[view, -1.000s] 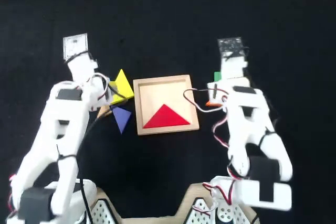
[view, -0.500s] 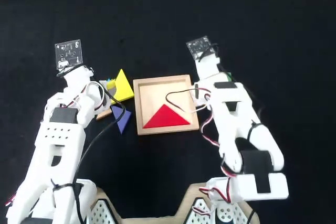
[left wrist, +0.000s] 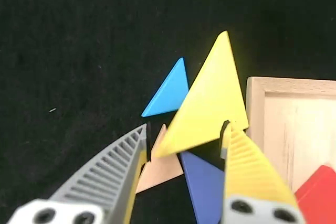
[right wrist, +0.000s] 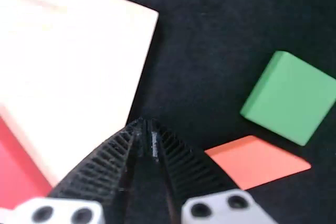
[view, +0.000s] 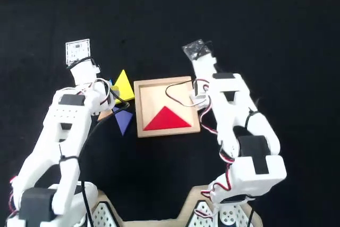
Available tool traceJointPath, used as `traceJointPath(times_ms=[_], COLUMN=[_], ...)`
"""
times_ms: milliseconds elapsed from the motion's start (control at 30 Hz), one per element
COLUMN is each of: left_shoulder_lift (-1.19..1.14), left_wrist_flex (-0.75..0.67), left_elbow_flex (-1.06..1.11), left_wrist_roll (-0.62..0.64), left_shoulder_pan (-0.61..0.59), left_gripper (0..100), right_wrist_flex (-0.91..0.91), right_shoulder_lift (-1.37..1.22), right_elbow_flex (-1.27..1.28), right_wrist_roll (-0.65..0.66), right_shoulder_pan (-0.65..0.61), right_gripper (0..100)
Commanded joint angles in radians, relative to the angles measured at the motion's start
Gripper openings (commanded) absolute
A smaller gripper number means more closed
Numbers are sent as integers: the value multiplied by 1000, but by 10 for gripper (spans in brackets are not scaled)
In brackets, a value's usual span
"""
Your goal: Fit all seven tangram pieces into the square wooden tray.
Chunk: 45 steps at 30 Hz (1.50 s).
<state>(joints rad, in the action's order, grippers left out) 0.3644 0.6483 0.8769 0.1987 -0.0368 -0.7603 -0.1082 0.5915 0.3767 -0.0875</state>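
The square wooden tray (view: 142, 94) holds a red triangle (view: 167, 118). Left of it lie a yellow triangle (view: 123, 84) and a dark blue triangle (view: 123, 120). In the left wrist view my left gripper (left wrist: 184, 129) is open, its fingers straddling the near edge of the yellow triangle (left wrist: 210, 108), with a light blue triangle (left wrist: 170, 90), a tan triangle (left wrist: 160, 167) and the dark blue triangle (left wrist: 205, 184) close by. My right gripper (right wrist: 147, 129) is shut on nothing just off the tray's (right wrist: 68, 72) right rim, near a green square (right wrist: 289, 98) and an orange parallelogram (right wrist: 257, 160).
The table is covered in black cloth (view: 276, 35). The right arm (view: 228, 104) lies along the tray's right side and covers the pieces there in the high view. The left arm (view: 69, 115) stretches from the front left corner to the pile of triangles.
The right arm has swung left from the green and orange pieces to the tray's right edge. The left arm shifted a little above the yellow triangle, which has barely moved.
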Motion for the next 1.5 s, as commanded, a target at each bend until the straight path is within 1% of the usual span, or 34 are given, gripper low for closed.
traceJointPath(times_ms=[0, 100, 200, 300, 333, 433, 533, 600, 667, 733, 800, 967, 1233, 1467], left_shoulder_lift=[-18, -28, -28, -28, -29, -54, -137, -215, -304, -402, -485, -637, -664, -664], left_wrist_flex=[-9, -11, -12, -11, -11, 12, 126, 244, 359, 442, 494, 512, 516, 520], left_elbow_flex=[-67, -68, -90, -130, -140, -174, -300, -424, -556, -664, -745, -839, -822, -739], left_wrist_roll=[-9, -8, -8, -14, -37, -186, -307, -368, -400, -410, -410, -404, -404, -404], left_shoulder_pan=[-7, -5, -5, -5, -7, -5, -15, -10, -4, 10, 19, 16, 51, 125], left_gripper=[234, 234, 234, 234, 234, 234, 234, 236, 234, 234, 234, 234, 234, 234], right_wrist_flex=[21, 54, 81, 158, 181, 206, 212, 213, 213, 207, 206, 206, 209, 210], right_shoulder_lift=[74, 114, 160, 180, 180, 179, 179, 166, 143, 120, 113, 110, 105, 104], right_elbow_flex=[30, 71, 91, 119, 128, 139, 139, 136, 127, 105, 97, 99, 97, 97], right_wrist_roll=[15, 15, 14, -38, -43, -32, -32, -32, -32, -32, -32, -32, -32, -32], right_shoulder_pan=[-41, -31, 9, 72, 87, 100, 100, 100, 100, 100, 100, 100, 100, 100], right_gripper=[11, 11, 11, 11, 11, 11, 11, 11, 11, 11, 11, 11, 11, 11])
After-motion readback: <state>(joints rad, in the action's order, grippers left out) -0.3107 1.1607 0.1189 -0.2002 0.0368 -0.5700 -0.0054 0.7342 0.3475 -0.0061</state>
